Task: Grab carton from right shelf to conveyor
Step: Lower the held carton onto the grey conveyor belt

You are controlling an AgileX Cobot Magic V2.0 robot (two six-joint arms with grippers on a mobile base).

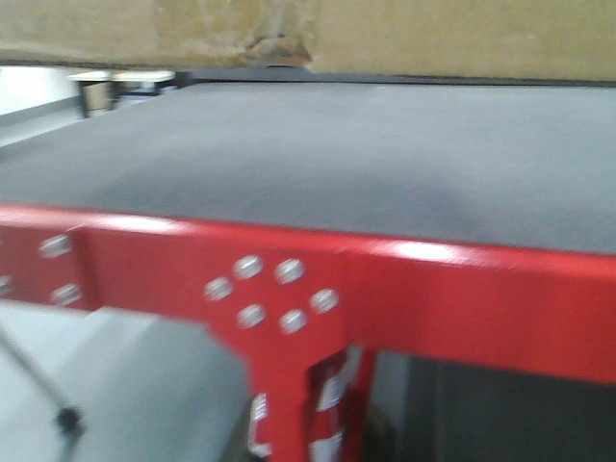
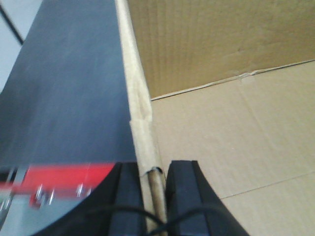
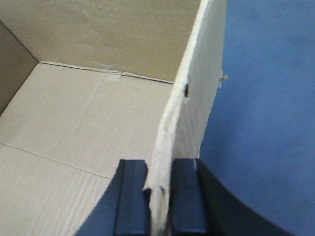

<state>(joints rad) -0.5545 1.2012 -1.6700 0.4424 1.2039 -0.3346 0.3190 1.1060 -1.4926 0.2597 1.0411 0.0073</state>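
Observation:
The tan carton (image 1: 404, 34) hangs above the dark grey-blue conveyor belt (image 1: 337, 154), whose red edge strip (image 1: 462, 298) runs along the near side. In the left wrist view my left gripper (image 2: 153, 184) is shut on the carton's left wall (image 2: 140, 118), one finger outside, one inside over the carton's floor (image 2: 236, 147). In the right wrist view my right gripper (image 3: 160, 184) is shut on the carton's right wall (image 3: 197, 108); the belt (image 3: 266, 98) lies beyond it. The right shelf is out of view.
The conveyor's red frame has a bolted post (image 1: 289, 385) below the edge strip. A pale grey surface (image 1: 106, 385) with a thin dark cable lies at the lower left. A light-coloured structure (image 1: 58, 101) shows far left behind the belt.

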